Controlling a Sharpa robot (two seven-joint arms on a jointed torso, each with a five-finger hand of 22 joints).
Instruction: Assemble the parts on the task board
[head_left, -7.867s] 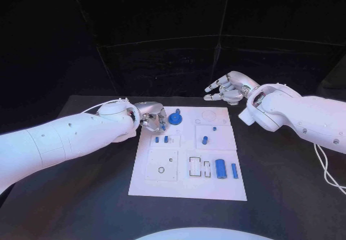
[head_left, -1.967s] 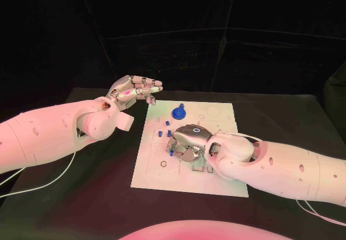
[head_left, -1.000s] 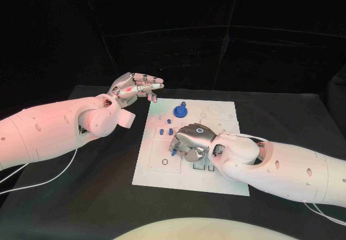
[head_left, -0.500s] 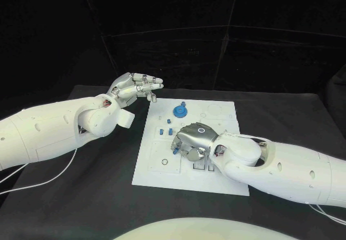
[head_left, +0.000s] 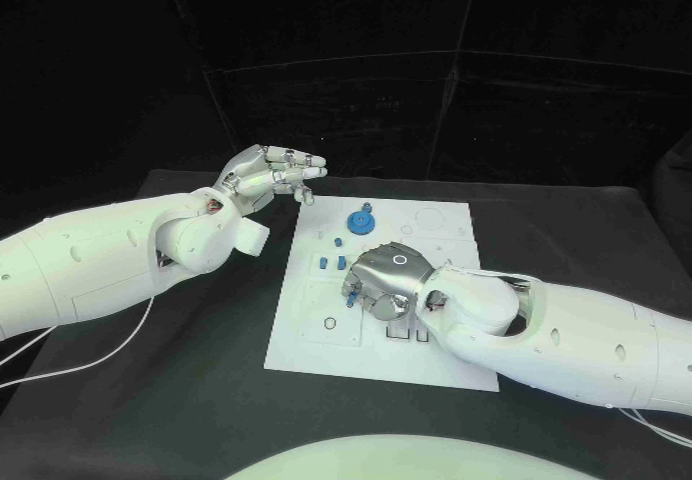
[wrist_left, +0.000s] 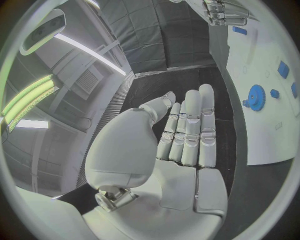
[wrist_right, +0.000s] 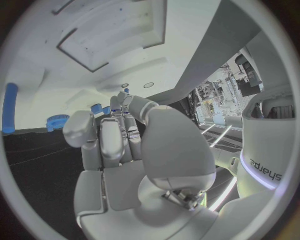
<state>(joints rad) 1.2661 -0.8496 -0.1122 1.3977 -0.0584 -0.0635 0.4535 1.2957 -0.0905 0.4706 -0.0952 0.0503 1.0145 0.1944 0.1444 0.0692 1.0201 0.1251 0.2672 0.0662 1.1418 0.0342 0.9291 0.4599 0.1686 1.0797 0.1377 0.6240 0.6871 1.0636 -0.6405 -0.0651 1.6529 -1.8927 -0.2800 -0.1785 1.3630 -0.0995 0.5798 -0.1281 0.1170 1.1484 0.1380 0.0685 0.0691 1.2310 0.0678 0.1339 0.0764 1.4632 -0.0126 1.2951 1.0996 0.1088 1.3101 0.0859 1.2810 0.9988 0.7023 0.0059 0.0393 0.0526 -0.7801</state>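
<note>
The white task board (head_left: 325, 350) lies in the middle of the black table. My right hand (head_left: 387, 283) is down over the board's middle, fingers curled toward the plate, and a small blue part (head_left: 351, 294) shows at its fingertips (wrist_right: 125, 100), apparently pinched. A blue gear (head_left: 361, 218) stands at the board's far end, with three small blue pieces (head_left: 329, 264) nearer. The right wrist view shows the gear (wrist_right: 57, 120) and a blue cylinder (wrist_right: 9, 107). My left hand (head_left: 271, 172) hangs in the air beyond the board's far left corner, holding nothing, fingers (wrist_left: 190, 130) straight and side by side.
The board (wrist_left: 262, 100) has several empty recesses near its front left (head_left: 329, 325). A thin white cable (head_left: 87, 350) trails over the table beside my left arm. Black table surface (head_left: 562, 230) lies on both sides of the board.
Since the earliest frame my left hand has left the board and risen to the far left, and my right hand has come down onto the board's middle. Over the last second both hands hardly move.
</note>
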